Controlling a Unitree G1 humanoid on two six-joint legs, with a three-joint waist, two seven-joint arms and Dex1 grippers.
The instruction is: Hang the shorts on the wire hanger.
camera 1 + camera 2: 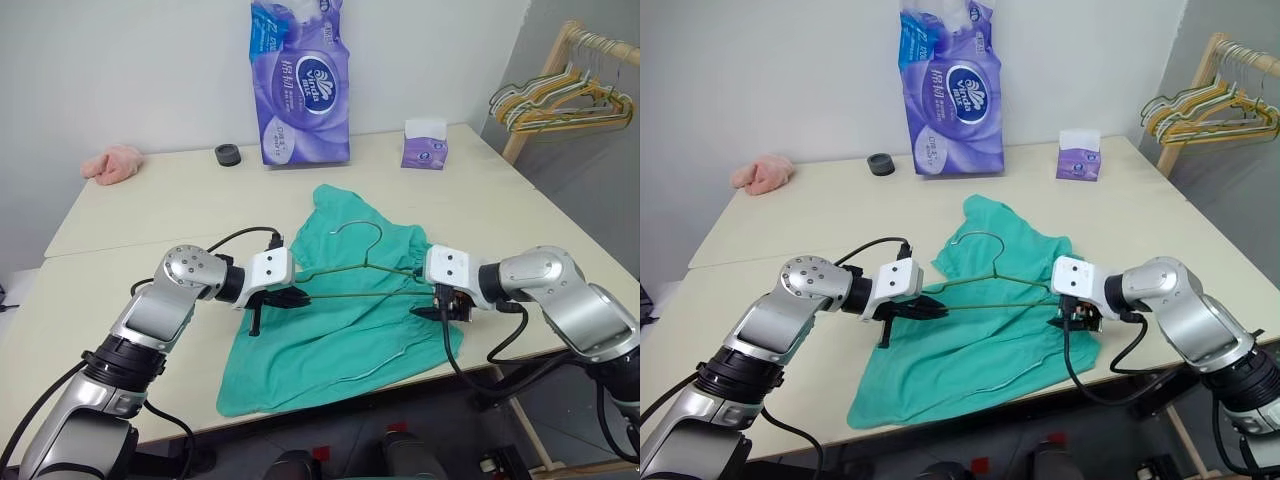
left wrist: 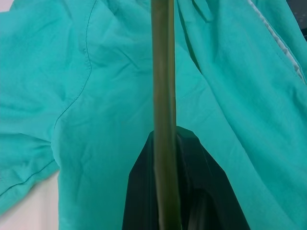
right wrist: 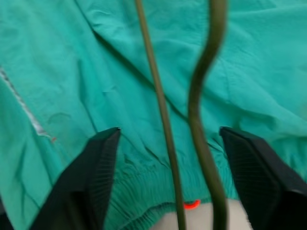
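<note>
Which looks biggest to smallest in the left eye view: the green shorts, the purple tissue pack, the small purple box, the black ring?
1. shorts
2. purple tissue pack, though it stands farther from the camera
3. small purple box
4. black ring

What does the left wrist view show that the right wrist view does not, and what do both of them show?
The left wrist view alone shows the left gripper shut on the wire hanger. The right wrist view alone shows the right gripper with its fingers apart on either side of two hanger wires, gripping neither, and the elastic waistband. Both share the teal shorts under the hanger.
</note>
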